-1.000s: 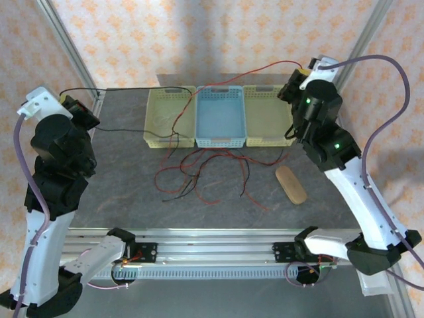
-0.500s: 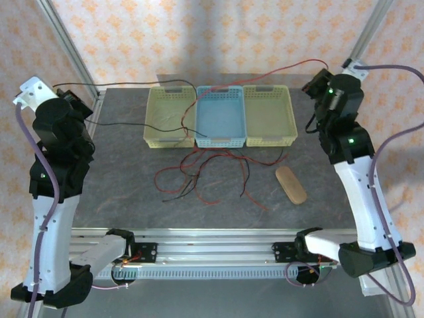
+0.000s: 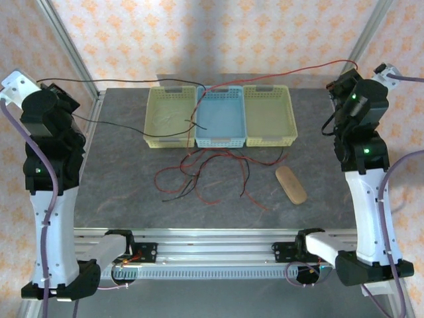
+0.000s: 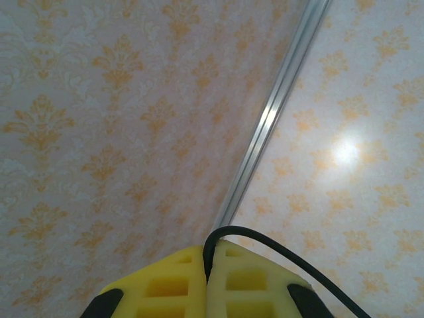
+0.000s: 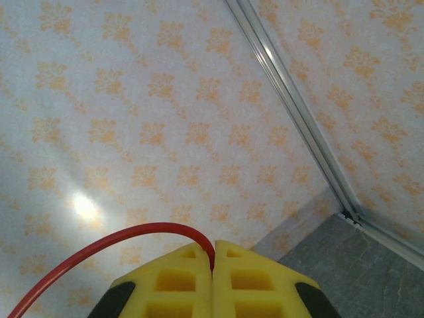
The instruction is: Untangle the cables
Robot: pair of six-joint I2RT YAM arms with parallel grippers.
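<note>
Red cable (image 5: 165,226) pinched in the right claw (image 5: 213,256), black cable (image 4: 228,230) in the left claw (image 4: 209,257).
Thin, light, floppy; the tangle (image 3: 199,169) lies mid-tabletop (image 3: 119,165), so a grip near a loose end seems best.

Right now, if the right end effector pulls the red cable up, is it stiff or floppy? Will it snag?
Likely floppy: the red cable sags from the right end effector and loops loosely on the table. Probably light, since a thin pinch holds it. It may drag the black cable, which it seems to cross.
</note>
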